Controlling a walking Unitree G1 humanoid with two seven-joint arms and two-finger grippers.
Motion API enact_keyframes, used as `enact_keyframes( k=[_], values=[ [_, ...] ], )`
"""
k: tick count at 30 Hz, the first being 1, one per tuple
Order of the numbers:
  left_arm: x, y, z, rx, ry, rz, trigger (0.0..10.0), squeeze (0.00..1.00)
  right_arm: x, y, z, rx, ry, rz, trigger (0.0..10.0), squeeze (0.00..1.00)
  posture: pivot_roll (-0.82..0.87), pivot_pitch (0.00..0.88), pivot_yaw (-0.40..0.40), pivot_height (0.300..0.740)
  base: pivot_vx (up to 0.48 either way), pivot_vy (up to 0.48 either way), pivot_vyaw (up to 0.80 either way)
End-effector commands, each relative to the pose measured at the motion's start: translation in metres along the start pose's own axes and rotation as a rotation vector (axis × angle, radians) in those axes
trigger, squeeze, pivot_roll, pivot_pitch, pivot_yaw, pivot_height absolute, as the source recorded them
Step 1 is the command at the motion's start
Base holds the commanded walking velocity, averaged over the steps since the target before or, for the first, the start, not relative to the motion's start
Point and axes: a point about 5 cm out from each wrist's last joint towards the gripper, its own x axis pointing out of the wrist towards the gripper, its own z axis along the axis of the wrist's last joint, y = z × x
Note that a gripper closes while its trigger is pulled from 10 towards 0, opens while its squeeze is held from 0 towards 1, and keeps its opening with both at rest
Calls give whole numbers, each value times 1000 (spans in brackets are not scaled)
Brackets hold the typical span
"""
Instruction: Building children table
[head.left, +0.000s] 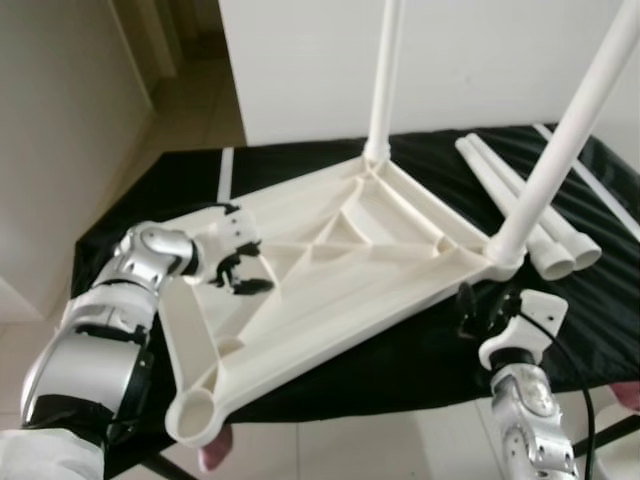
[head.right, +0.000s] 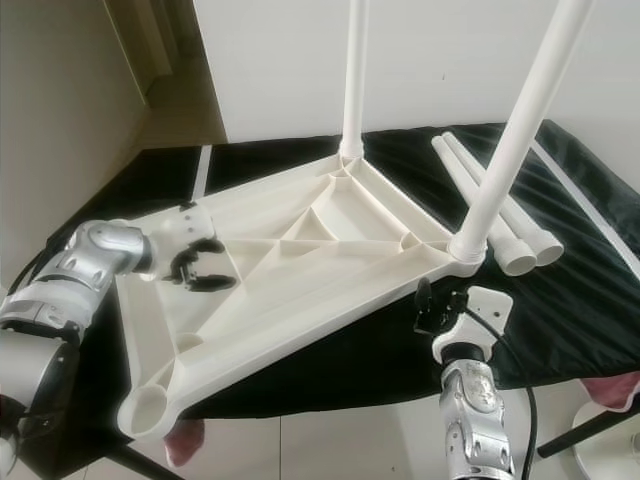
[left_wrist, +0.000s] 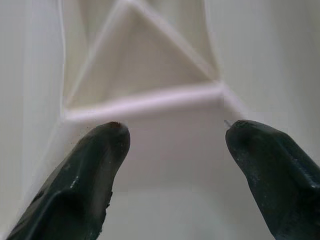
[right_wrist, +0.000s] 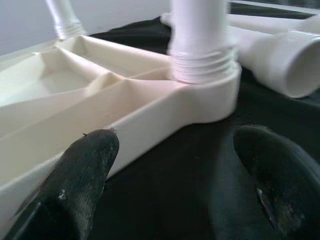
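Our tabletop (head.left: 330, 270) lies upside down on the black cloth (head.left: 420, 345) so legs can screw in. Our left gripper (head.left: 238, 272) moves spread over its ribs. Our right gripper (head.left: 488, 312), also spread, waits beside the near fitted leg (head.left: 560, 140).

Cream-white tabletop (head.left: 340, 270) and white legs (head.left: 555, 140) — black cloth (head.left: 420, 350) beneath, plain

White plastic tabletop (head.left: 330, 290) is lying upside down, ribbed underside up. Two legs (head.left: 385, 75) are standing screwed into corner sockets; two loose legs (head.left: 520, 205) are lying beside it.
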Motion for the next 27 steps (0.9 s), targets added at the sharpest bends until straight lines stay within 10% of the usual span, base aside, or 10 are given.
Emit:
enact_keyframes(
  k=[1,12,27],
  values=[
    [-9,24,-12,10,61,580,10000,0,0,-2,-2,-8,19,-10,10000,0,-14,0,55,740,0,0,0],
    [13,2,-20,112,109,445,10000,0,15,0,2,-25,28,-2,10000,0,-13,0,49,740,0,0,0],
    [46,-43,17,219,-149,76,10000,0,55,24,-24,-47,273,128,10000,0,5,0,43,740,0,0,0]
  ],
)
